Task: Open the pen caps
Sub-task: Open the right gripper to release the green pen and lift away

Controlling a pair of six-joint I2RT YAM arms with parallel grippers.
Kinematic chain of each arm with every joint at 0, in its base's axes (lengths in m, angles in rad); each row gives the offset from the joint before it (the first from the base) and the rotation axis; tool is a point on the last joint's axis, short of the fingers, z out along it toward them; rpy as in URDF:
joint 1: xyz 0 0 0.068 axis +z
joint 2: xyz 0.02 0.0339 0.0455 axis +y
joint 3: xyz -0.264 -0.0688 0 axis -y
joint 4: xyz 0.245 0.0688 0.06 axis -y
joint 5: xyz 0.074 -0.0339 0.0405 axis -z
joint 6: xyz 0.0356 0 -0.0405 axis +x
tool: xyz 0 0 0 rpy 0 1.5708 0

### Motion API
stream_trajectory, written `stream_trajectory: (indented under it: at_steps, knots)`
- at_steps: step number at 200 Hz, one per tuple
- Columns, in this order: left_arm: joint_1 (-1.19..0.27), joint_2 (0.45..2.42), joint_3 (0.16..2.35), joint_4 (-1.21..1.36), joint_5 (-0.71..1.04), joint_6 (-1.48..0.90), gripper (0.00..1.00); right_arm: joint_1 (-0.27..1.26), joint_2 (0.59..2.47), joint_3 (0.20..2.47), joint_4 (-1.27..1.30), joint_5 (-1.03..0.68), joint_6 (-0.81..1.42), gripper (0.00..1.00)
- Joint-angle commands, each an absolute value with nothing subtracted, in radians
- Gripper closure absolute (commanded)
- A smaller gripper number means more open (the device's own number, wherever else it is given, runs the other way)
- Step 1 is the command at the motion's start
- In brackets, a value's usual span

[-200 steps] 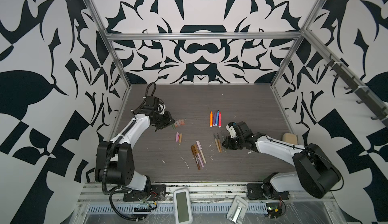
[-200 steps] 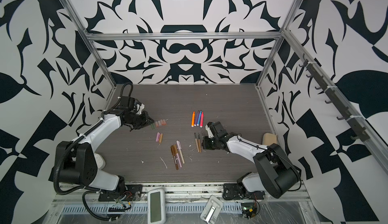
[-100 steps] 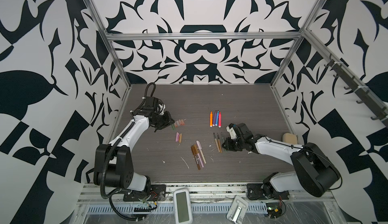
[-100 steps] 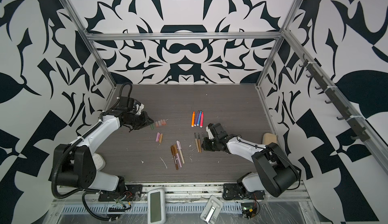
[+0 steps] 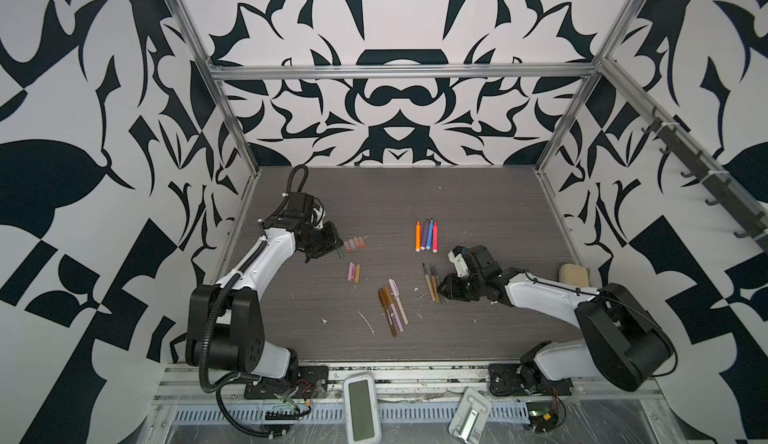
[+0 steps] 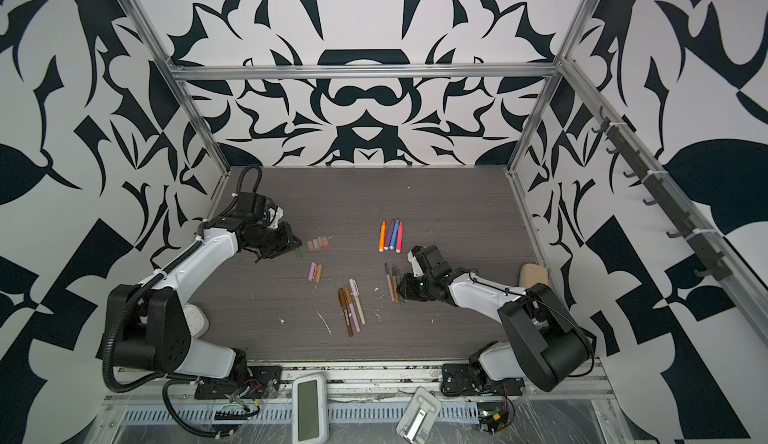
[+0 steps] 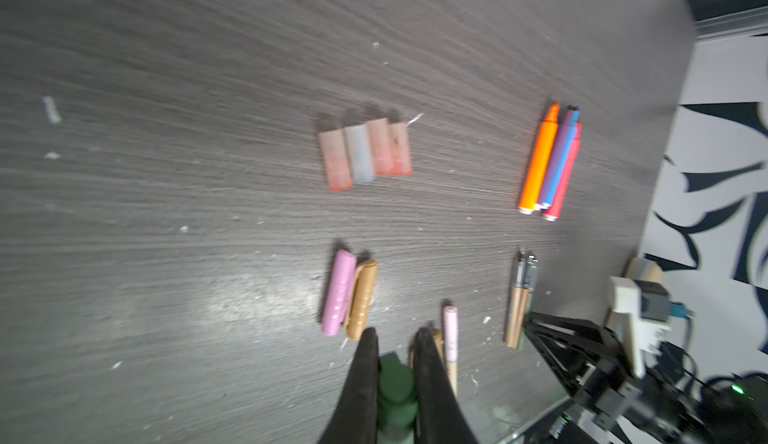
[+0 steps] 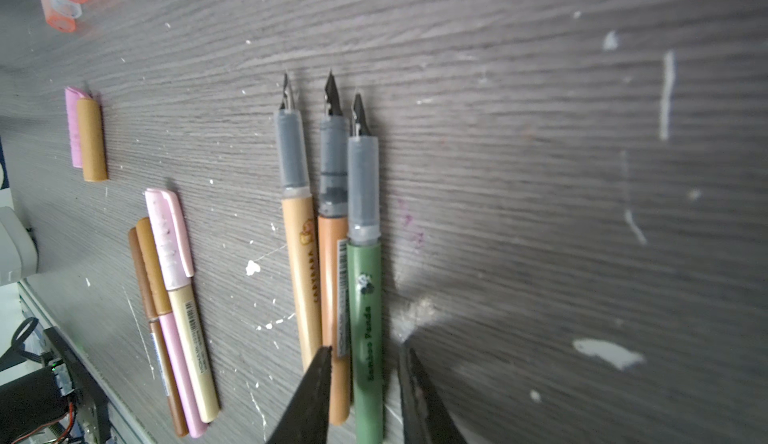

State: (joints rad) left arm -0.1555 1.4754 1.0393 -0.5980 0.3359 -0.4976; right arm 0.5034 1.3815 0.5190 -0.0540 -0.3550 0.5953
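My left gripper (image 7: 397, 333) is clamped on a stubby dark green cap (image 7: 397, 383) of smooth matte plastic, pinched between two black tapered fingers. It holds the cap well off to the left-arm side of the row of bright pens (image 5: 426, 236), just beside four translucent pinkish caps (image 7: 363, 155). Those are short cloudy tubes lying side by side and touching. Nearer the arm bases than those, a pink cap (image 7: 337, 292) and a tan cap (image 7: 362, 296) lie together, each with a line of small bumps.

My right gripper (image 8: 365, 348) stands parted over the tail of a green pen (image 8: 365, 296), one finger on either side. I think neither pad touches the barrel, though the blur there leaves me unsure. The pen is uncapped, showing a grey grip and a dark pointed nib. It lies against a brown pen (image 8: 332, 263) and a tan pen (image 8: 303, 263), both also uncapped. All three lie just on the near side of the bright pens. A bundle of capped pens (image 5: 392, 304) lies closer to the bases.

The table (image 5: 457, 196) is dark wood grain flecked with white scraps. Beyond the bright pens a broad stretch of it runs to the back wall. A beige block (image 5: 573, 275) sits against the right-hand edge.
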Motion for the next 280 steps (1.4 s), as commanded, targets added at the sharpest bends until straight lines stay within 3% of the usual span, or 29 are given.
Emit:
stream_trajectory:
  at_steps: [1, 125, 171, 280]
  knots:
    - [-0.152, 1.531, 1.045, -0.671, 0.263, -0.485, 1.0, 0.5, 1.361, 0.51, -0.024, -0.364, 0.593, 0.71]
    - [-0.152, 1.604, 1.061, -0.661, 0.244, -0.5, 1.0, 0.5, 1.409, 0.502, 0.058, -0.415, 0.614, 0.67]
    - [-0.152, 1.631, 1.06, -0.649, 0.262, -0.5, 1.0, 0.499, 1.414, 0.507, 0.071, -0.433, 0.608, 0.59]
    - [-0.152, 1.663, 1.047, -0.644, 0.258, -0.498, 1.0, 0.499, 1.425, 0.537, 0.057, -0.422, 0.605, 0.59]
